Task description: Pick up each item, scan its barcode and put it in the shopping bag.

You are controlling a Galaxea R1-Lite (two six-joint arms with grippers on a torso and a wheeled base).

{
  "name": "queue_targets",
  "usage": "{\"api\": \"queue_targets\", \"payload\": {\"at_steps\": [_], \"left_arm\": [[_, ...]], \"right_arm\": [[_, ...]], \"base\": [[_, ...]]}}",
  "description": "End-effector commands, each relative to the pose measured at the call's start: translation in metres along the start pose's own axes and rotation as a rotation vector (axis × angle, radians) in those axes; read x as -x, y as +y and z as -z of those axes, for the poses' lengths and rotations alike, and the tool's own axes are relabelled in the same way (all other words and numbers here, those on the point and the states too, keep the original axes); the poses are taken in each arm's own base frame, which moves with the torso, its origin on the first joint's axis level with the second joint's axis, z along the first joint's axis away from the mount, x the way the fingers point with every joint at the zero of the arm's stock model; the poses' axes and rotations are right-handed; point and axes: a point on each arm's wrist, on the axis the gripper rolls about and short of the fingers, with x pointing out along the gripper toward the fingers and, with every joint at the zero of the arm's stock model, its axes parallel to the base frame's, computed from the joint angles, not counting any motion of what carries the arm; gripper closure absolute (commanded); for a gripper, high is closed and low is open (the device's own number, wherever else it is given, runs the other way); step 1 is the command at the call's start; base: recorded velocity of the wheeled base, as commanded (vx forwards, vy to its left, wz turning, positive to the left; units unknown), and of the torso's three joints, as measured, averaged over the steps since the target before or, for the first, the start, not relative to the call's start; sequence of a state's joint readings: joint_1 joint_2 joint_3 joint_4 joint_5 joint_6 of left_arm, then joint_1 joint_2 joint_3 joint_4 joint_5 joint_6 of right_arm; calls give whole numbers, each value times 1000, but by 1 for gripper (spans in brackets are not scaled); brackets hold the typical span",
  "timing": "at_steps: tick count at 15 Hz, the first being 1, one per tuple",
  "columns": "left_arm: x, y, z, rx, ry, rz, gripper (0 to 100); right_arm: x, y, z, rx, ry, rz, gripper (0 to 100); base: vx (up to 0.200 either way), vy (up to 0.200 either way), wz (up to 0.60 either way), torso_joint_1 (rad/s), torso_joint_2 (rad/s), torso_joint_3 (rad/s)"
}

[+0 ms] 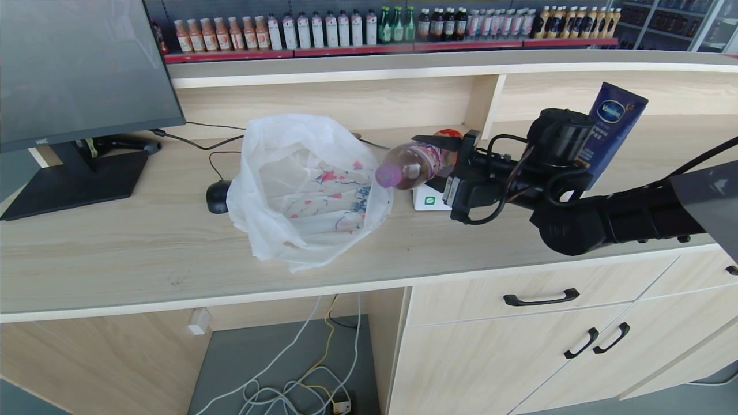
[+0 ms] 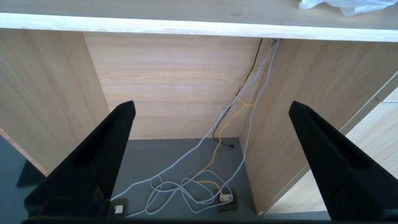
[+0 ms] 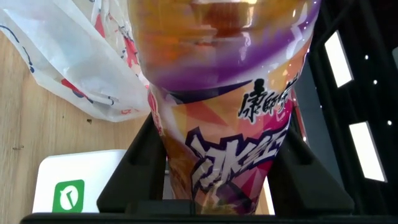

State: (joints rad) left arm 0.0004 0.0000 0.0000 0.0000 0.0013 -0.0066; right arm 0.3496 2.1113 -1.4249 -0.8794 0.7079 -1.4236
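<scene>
My right gripper is shut on a drink bottle with a purple cap and a purple-orange label. It holds the bottle on its side above the counter, cap towards the white plastic shopping bag, just at the bag's right rim. In the right wrist view the bottle sits between the dark fingers, with the bag beyond it. A blue tube stands upright behind the right arm. My left gripper is open and holds nothing, above counter height in front of the counter, facing the knee space.
A white box with a green icon lies under the bottle. A black mouse sits left of the bag, and a monitor stands at far left with a dark handheld device by its foot. Cables lie under the counter.
</scene>
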Motion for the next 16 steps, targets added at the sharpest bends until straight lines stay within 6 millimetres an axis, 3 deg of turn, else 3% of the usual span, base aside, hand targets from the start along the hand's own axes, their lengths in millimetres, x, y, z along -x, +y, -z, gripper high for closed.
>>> {"api": "queue_targets", "payload": {"at_steps": [1, 5, 8, 12, 14, 16], "left_arm": [[0, 0, 0, 0, 0, -1, 0], [0, 0, 0, 0, 0, -1, 0], [0, 0, 0, 0, 0, -1, 0], [0, 0, 0, 0, 0, 0, 0], [0, 0, 0, 0, 0, -1, 0], [0, 0, 0, 1, 0, -1, 0]], "right_arm": [[1, -6, -3, 6, -5, 9, 100], [2, -11, -5, -27, -3, 14, 100], [-4, -26, -26, -149, -49, 72, 100], [14, -29, -49, -386, -41, 226, 100], [35, -7, -75, -605, 32, 213, 100], [51, -6, -101, -730, 61, 244, 100]], "base": [[0, 0, 0, 0, 0, 0], [0, 0, 0, 0, 0, 0], [0, 0, 0, 0, 0, 0], [0, 0, 0, 0, 0, 0], [0, 0, 0, 0, 0, 0], [0, 0, 0, 0, 0, 0]]}}
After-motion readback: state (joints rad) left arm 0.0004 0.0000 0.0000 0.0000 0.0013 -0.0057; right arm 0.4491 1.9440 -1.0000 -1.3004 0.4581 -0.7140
